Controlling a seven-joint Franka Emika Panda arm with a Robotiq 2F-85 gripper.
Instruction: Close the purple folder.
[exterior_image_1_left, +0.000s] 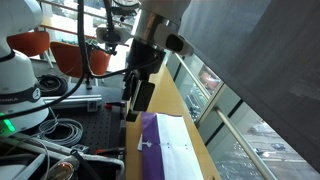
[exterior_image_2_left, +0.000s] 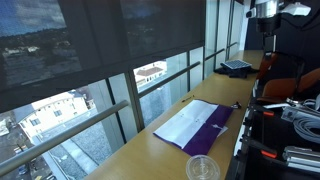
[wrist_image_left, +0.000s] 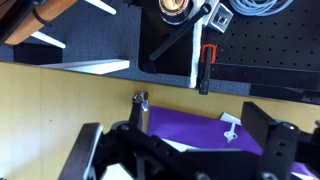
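Observation:
The purple folder (exterior_image_2_left: 212, 124) lies open on the wooden counter by the window, with white sheets (exterior_image_2_left: 182, 127) on the window side and a purple cover on the room side. It also shows in an exterior view (exterior_image_1_left: 149, 133) and in the wrist view (wrist_image_left: 185, 122). My gripper (exterior_image_1_left: 134, 104) hangs above the folder's far end, not touching it. In the wrist view the gripper (wrist_image_left: 175, 135) has its two fingers wide apart with nothing between them, and the purple cover lies below.
A clear plastic cup (exterior_image_2_left: 202, 168) stands near the folder's near end. A dark flat device (exterior_image_2_left: 237, 66) lies farther along the counter. A small metal piece (wrist_image_left: 141, 100) sits on the wood by the folder's corner. Cables and a perforated black board (wrist_image_left: 260, 60) border the counter.

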